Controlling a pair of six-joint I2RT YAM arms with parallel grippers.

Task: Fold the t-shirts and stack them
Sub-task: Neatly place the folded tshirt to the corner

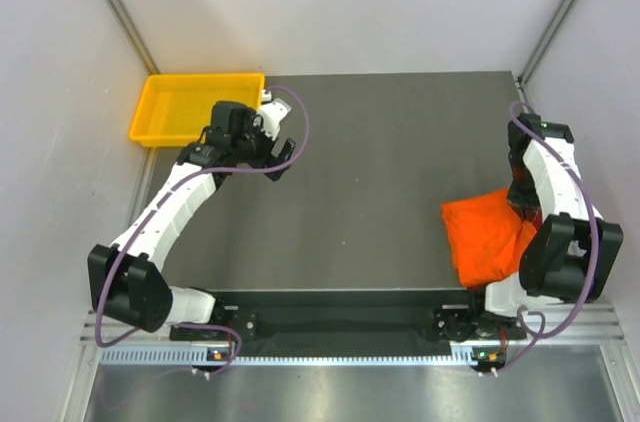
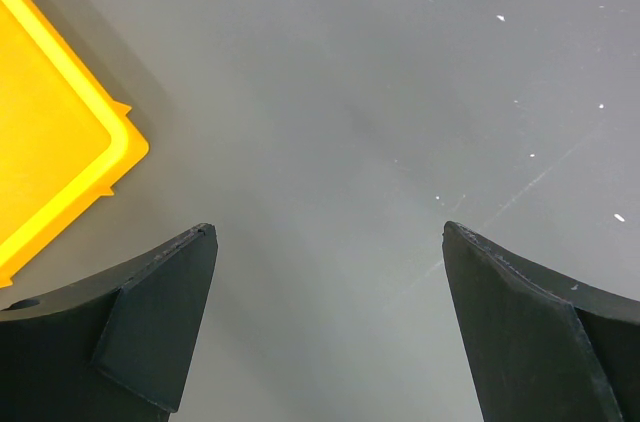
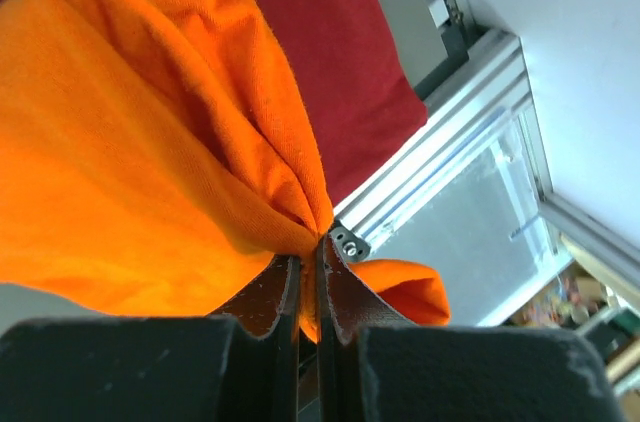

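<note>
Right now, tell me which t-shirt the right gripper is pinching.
The orange t-shirt: its cloth is bunched in the shut right gripper. The dark red t-shirt lies behind it, ungripped.

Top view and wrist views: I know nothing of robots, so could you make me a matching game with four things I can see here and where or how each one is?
Things
1. orange t-shirt
2. dark red t-shirt
3. yellow tray
4. left gripper

Places or states
A. at the far left corner of the table
B. fingers wide apart above a bare surface
C. pinched in the fingers of the right gripper
D. partly hidden behind orange cloth

Pairs: 1-C, 2-D, 3-A, 4-B
</note>
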